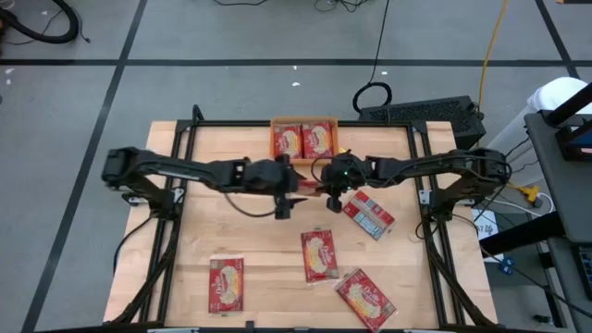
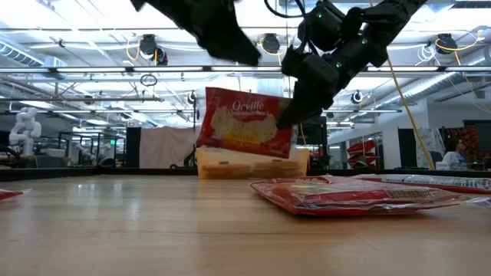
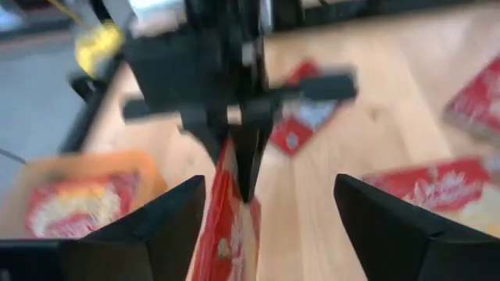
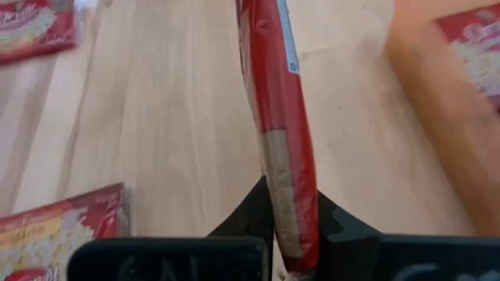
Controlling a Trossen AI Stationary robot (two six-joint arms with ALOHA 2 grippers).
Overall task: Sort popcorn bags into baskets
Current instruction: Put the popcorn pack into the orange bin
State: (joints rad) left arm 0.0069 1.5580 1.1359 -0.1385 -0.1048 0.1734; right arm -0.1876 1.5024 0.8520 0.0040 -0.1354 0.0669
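A red popcorn bag (image 2: 244, 123) hangs in the air over the middle of the table, its printed face toward the near edge, with my right gripper (image 2: 295, 115) shut on it. In the right wrist view the bag (image 4: 273, 94) shows edge-on, running away from the fingers. My left gripper (image 3: 266, 226) is open, above and to the left of the bag (image 3: 230, 218), and in the low view its fingers (image 2: 230, 42) stand clear of the bag's top. The orange basket (image 1: 303, 121) sits at the table's far edge with two bags lying flat in it. My right gripper pinches the bag's right-hand edge (image 4: 291, 211) between its two fingers, coming from the table's right and slanting down. The bag stands on edge, slightly tilted and lifted clear of the table, and reaches leftward away from the fingers.
Several more popcorn bags lie flat on the table: one at right of centre (image 1: 370, 215), one at near centre (image 1: 319, 254), one at near left (image 1: 227, 284) and one at near right (image 1: 365, 298). A black frame rail (image 1: 166, 222) borders the table.
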